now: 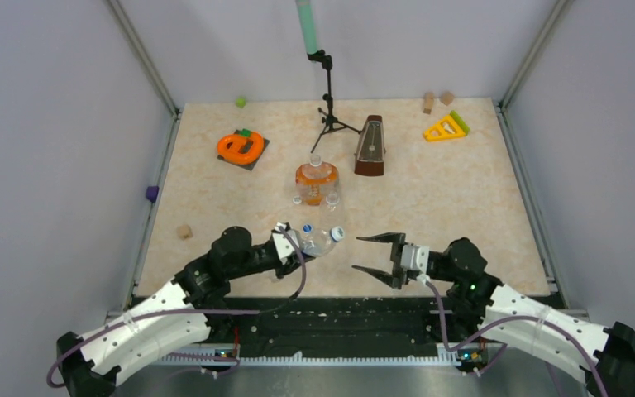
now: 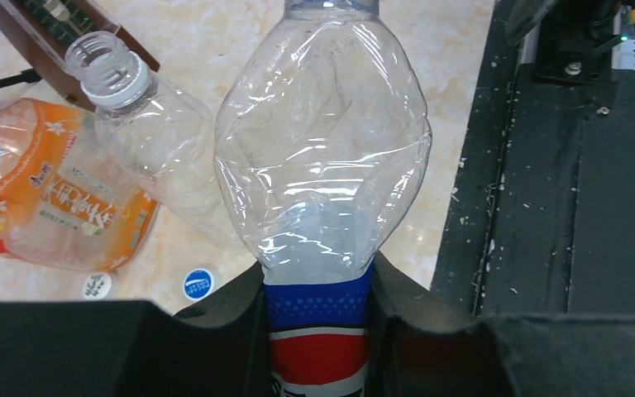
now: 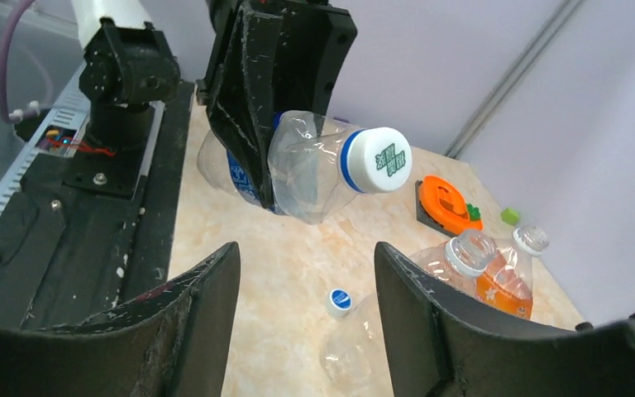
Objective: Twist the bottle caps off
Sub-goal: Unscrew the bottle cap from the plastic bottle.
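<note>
My left gripper (image 2: pixel 317 278) is shut on the blue-and-red label of a clear bottle (image 2: pixel 322 149), holding it sideways above the table. Its white-topped cap with a blue ring (image 3: pixel 380 159) is on the neck and points toward my right gripper (image 3: pixel 304 248). That gripper stands open a short way from the cap, with nothing between its fingers. A plain clear bottle (image 3: pixel 463 258) with a bare neck and the orange bottle (image 3: pixel 506 283) stand behind. A blue cap (image 2: pixel 198 284) and a white cap (image 2: pixel 97 286) lie loose on the table beside them.
A brown metronome (image 1: pixel 370 147) and a black tripod stand (image 1: pixel 329 116) are behind the bottles. An orange toy on a dark plate (image 1: pixel 241 147) sits at the back left, a yellow triangle (image 1: pixel 446 127) at the back right. A wooden block (image 1: pixel 184 232) lies at the left.
</note>
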Action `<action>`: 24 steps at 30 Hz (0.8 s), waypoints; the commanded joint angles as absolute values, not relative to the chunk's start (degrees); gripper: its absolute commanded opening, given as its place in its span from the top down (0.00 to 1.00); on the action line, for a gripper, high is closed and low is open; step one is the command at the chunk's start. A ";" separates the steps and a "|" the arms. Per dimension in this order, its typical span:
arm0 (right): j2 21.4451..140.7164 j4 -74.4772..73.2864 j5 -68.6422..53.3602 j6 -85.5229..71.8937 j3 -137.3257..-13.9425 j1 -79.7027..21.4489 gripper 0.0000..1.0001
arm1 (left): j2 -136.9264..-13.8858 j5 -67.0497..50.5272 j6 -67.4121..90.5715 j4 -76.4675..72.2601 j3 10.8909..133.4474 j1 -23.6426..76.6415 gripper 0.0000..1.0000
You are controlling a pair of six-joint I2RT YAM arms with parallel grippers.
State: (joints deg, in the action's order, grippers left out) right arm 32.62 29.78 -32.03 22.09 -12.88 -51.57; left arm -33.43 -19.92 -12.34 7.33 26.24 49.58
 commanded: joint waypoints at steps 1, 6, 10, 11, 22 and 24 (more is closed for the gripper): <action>31.86 40.93 -27.78 10.55 -10.04 -51.47 0.38 | -32.59 -14.59 -13.69 4.54 26.48 50.60 1.00; 32.15 48.58 -23.19 -2.21 -7.45 -51.44 0.37 | -31.37 -12.13 -13.75 3.94 26.00 50.80 1.00; 32.13 47.25 -14.87 -12.99 -8.61 -51.46 0.37 | -31.04 -9.27 -13.42 3.59 25.68 51.12 1.00; 32.10 45.72 -11.28 -15.98 -9.31 -51.53 0.36 | -31.02 -8.45 -13.47 3.46 25.59 51.23 1.00; 31.68 5.08 13.80 -49.16 -22.06 -51.47 0.41 | -30.31 11.28 -22.14 2.02 23.78 64.32 1.00; 30.60 1.72 15.95 -53.74 -23.10 -51.50 0.39 | -31.26 16.53 -24.45 1.21 23.45 68.03 1.00</action>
